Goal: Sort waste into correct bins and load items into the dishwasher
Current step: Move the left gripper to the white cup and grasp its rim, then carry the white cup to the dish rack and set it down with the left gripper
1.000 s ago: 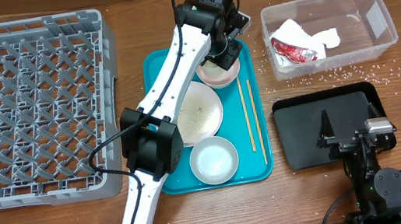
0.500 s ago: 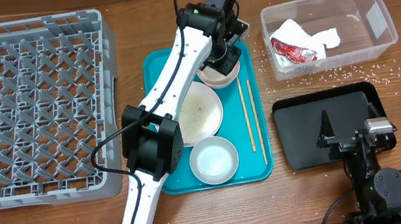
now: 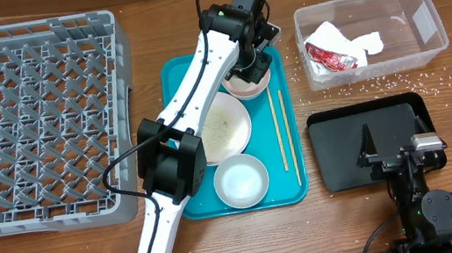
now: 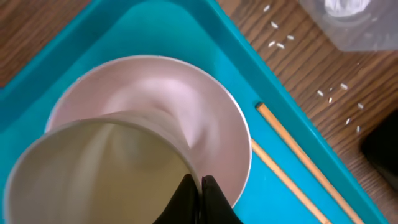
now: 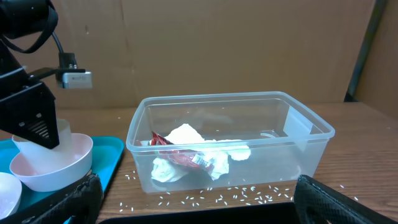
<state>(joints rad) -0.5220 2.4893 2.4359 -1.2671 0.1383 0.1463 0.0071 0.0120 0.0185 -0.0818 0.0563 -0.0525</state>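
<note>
Cup (image 4: 99, 168) standing mouth-up in bowl (image 4: 208, 106), left gripper (image 4: 200, 186) pinching its rim, right gripper (image 5: 196, 202) spread wide

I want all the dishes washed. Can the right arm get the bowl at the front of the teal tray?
Probably yes. The front bowl sits uncovered, its right side free; the open right hand hangs nearby over the black tray.

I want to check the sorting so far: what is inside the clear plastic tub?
Crumpled white napkins and a red wrapper lie in the tub. Anything beneath them is covered.
</note>
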